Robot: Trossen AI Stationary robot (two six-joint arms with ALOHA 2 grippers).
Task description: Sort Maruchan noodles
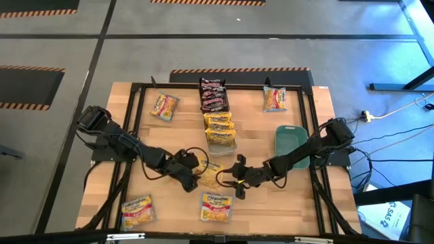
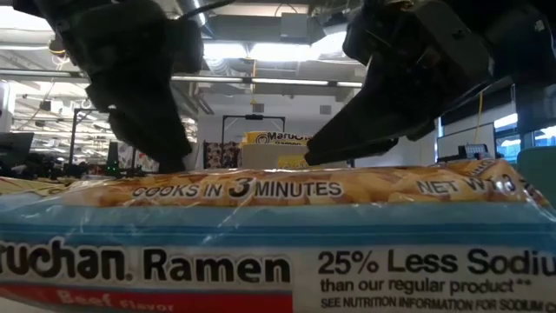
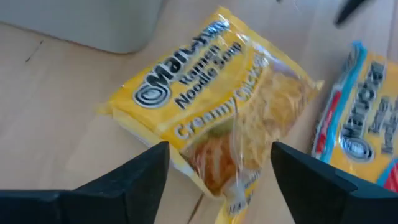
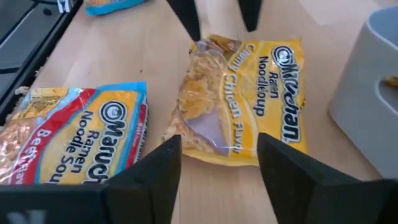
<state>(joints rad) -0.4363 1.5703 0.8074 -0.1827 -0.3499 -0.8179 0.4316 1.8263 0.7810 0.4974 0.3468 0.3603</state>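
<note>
A yellow Creamy Chicken packet [image 1: 211, 173] lies flat on the wooden table between my two grippers. My left gripper [image 1: 195, 179] is open, its fingers [image 3: 144, 179] standing on either side of the packet's [image 3: 217, 106] left end. My right gripper [image 1: 236, 183] is also open, above the table just short of the packet's [image 4: 242, 93] right end. Other packets lie about: a beef one [image 4: 81, 137] toward the near edge [image 1: 217, 206], one at near left [image 1: 137, 210], two at the far edge [image 1: 164, 106] [image 1: 274, 99], and dark ones [image 1: 213, 95].
A clear bin [image 1: 220, 144] holding yellow packets [image 1: 219, 125] sits just beyond the grippers. A teal bin [image 1: 290, 146] lies under the right arm. A black frame [image 1: 135, 102] runs around the work area. In the low view the near packet [image 2: 261, 235] hides the table behind it.
</note>
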